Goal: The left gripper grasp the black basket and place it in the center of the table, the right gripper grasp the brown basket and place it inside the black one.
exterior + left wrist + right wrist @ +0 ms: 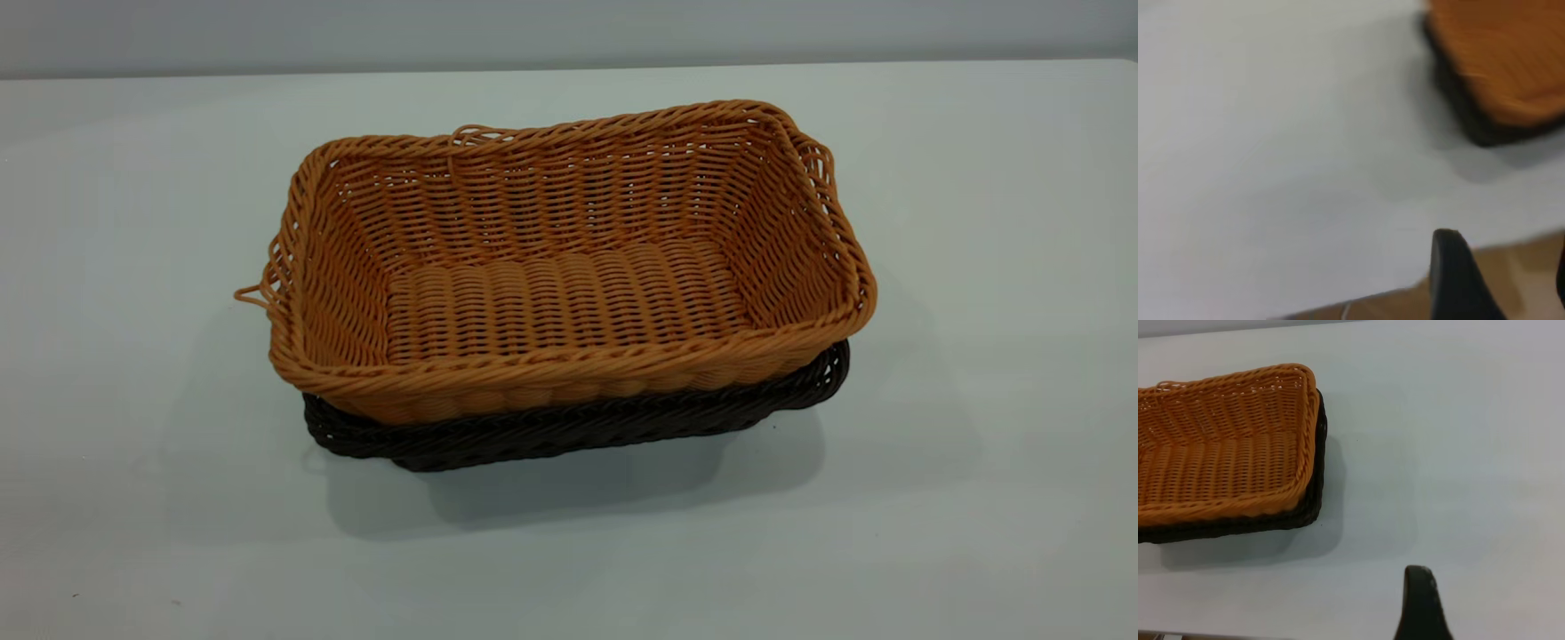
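Observation:
The brown basket [569,267] sits nested inside the black basket [569,431] near the middle of the white table [133,489]; only the black rim and lower wall show under it. Neither arm appears in the exterior view. In the left wrist view my left gripper [1503,257] is open and empty, over the table's edge and well away from the stacked baskets [1498,60]. In the right wrist view one finger [1419,603] of my right gripper [1495,600] shows over bare table, apart from the brown basket [1218,447] and the black basket [1313,493], with nothing held.
The table edge and a brown floor [1511,280] show beside the left gripper. A grey wall [569,31] runs behind the table's far edge.

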Robot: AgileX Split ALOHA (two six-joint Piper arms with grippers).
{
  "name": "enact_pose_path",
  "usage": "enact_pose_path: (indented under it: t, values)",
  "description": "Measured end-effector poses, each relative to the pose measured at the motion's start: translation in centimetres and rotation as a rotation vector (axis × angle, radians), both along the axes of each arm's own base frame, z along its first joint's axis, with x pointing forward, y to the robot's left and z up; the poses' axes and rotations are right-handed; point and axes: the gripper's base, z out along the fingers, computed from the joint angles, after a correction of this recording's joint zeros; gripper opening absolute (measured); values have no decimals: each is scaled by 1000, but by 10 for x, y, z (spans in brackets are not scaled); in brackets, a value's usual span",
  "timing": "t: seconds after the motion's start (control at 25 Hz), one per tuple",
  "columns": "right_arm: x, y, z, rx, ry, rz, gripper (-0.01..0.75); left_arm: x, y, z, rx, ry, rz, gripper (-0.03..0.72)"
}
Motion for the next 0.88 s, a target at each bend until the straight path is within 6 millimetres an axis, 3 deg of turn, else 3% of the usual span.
enact_pose_path:
  t: [0.2, 0.88]
  values:
    - [0, 0, 0, 0, 0, 0, 439, 2, -3, 0, 0, -1, 190, 328]
    - [0, 0, 0, 0, 0, 0, 439, 2, -3, 0, 0, -3, 201, 328]
